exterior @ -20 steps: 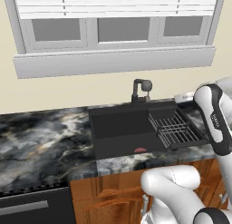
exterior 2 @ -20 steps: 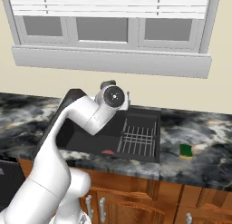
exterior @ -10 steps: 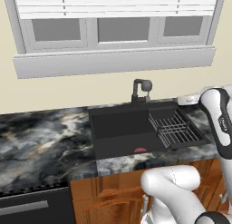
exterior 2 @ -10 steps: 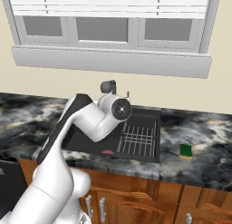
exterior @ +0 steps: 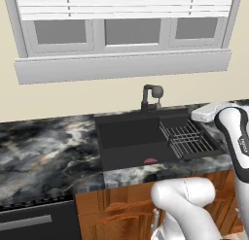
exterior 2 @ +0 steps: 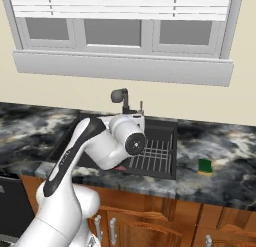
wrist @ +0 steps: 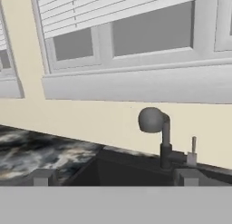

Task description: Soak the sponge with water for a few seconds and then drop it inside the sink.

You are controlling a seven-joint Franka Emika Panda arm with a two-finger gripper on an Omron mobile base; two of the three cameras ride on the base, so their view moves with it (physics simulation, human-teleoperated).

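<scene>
Marbled desk [exterior 2: 220, 141] carries your sponge [exterior 2: 205, 166], which lies flat to the right of the sink [exterior: 129, 142], apart from its rim. Your end effector [wrist: 113, 177] hangs released above the sink, its tips wide apart, grasping nothing. Beyond the sink's back rim stands the dark faucet [wrist: 156, 128], under the window [exterior: 126, 30].

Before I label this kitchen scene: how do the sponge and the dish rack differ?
The sponge is a small solid block, green on top and yellow below; the dish rack is a larger open grid of grey wire. The sponge lies on the marble counter to the right of the sink; the rack sits in the sink's right part. Both are rectangular, and the gripper touches neither.
</scene>
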